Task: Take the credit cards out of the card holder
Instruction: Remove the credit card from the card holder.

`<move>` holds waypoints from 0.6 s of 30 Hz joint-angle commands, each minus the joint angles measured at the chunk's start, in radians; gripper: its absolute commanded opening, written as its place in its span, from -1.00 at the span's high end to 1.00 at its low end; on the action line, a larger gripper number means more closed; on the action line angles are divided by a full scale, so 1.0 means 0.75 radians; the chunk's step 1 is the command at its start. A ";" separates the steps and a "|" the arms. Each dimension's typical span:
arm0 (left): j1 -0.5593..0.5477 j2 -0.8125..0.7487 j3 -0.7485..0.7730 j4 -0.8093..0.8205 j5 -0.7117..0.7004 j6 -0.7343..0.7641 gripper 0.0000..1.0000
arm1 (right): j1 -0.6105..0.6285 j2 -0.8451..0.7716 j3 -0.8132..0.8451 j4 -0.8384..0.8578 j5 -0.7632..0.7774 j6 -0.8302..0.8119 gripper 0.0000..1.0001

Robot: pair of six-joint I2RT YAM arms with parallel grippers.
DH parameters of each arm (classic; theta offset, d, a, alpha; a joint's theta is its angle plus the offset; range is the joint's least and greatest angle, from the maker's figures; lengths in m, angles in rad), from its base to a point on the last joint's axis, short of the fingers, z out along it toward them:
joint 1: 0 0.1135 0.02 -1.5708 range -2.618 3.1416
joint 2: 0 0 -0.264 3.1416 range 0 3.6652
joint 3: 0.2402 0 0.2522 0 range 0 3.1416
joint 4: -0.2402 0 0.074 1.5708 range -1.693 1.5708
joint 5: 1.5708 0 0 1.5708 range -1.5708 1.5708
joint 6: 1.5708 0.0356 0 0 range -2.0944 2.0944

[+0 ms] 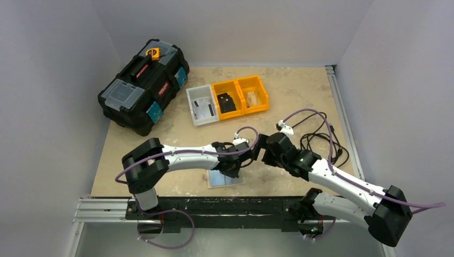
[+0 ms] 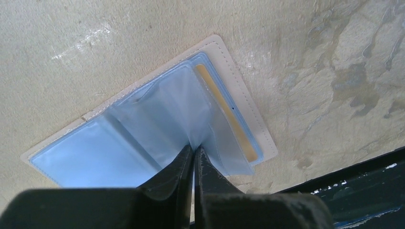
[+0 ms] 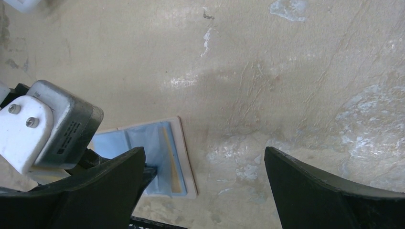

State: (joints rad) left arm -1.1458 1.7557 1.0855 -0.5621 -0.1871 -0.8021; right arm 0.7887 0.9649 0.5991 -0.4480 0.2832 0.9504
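The left gripper (image 2: 195, 153) is pinched closed on a clear inner sleeve of the card holder (image 2: 95, 155), which lies open and flat on the worktop (image 2: 310, 57) near its front edge. A tan-edged credit card (image 2: 228, 114) sits in the holder's right pocket. Just to the right, the right gripper (image 3: 204, 152) hangs spread wide, holding nothing.

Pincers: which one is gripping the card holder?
The left pincer: shut on a clear bluish plastic leaf of the open beige card holder. The right pincer stands wide open, holding nothing.
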 commanded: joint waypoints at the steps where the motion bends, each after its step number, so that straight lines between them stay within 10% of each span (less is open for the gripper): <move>1: 0.013 0.021 -0.087 0.075 0.020 -0.029 1.00 | -0.006 0.020 -0.022 0.067 -0.034 0.008 -0.93; 18: 0.137 -0.306 -0.374 0.381 0.217 -0.064 1.00 | 0.097 0.209 -0.125 0.490 -0.406 0.065 -0.03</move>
State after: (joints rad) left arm -1.0550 1.5909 0.8497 -0.3382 -0.0628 -0.8299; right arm 0.8368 1.0859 0.4969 -0.1894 0.0330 0.9737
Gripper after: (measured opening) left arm 0.005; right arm 0.554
